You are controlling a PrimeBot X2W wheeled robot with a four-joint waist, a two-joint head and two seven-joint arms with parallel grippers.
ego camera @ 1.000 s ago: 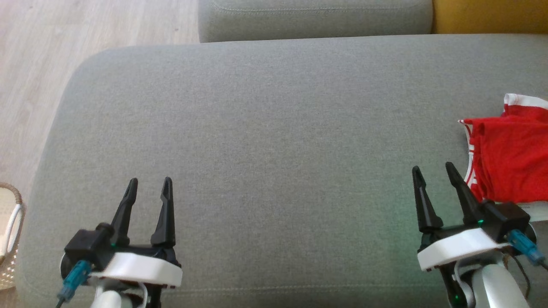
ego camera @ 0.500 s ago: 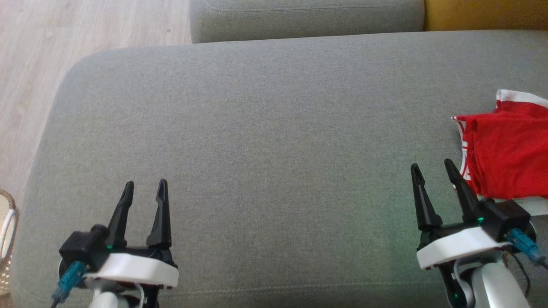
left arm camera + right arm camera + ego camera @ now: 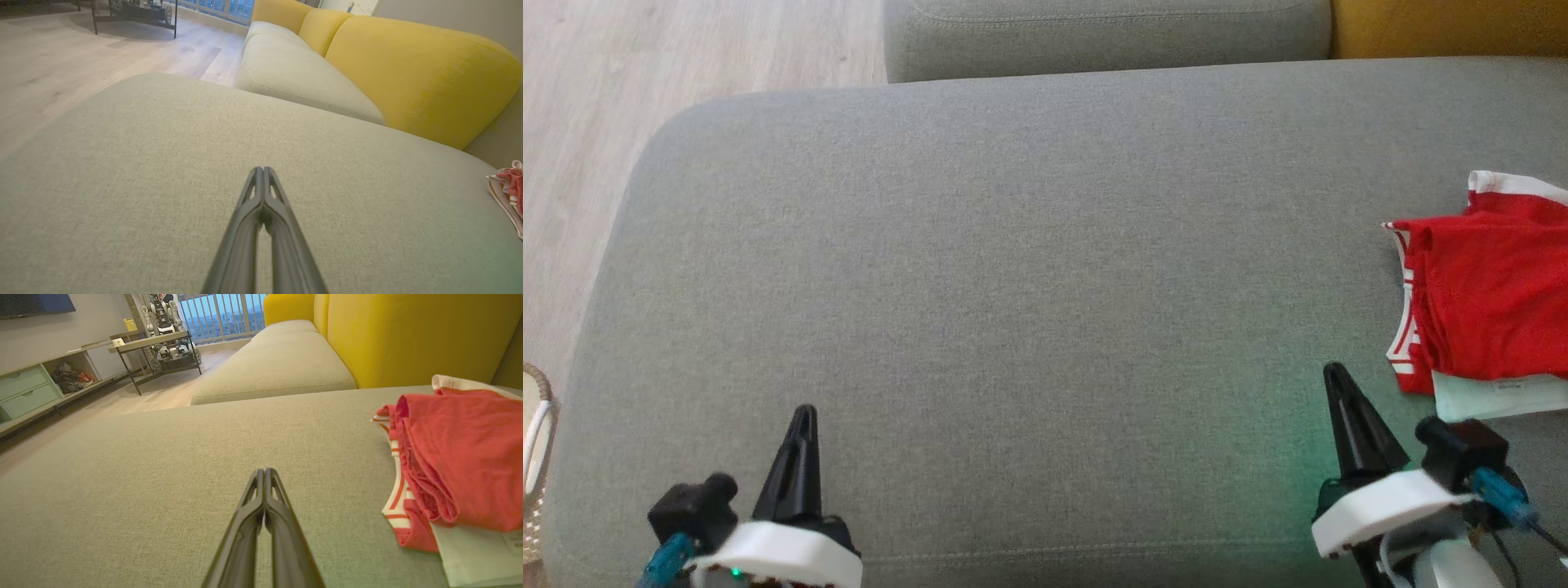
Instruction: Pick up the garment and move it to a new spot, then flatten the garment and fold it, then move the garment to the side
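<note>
We see soft, even daylight on the grey seat cushion (image 3: 1045, 269), with weak shadows and a faint green glow (image 3: 1303, 469) on the fabric beside the right gripper (image 3: 1335, 374). In the right wrist view, light pours from the bright railed window (image 3: 220, 312). The 2 wrist views bow at their edges, and the fingers (image 3: 244, 526) blur toward the bottom.

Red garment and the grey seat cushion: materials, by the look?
Red garment: thin, soft knit, probably cotton or a blend. It is matte, slumps in loose folds and has white striped trim. Grey seat cushion: padded upholstery in coarse woven fabric, matte, with a visible heathered weave and a stitched seam.
</note>
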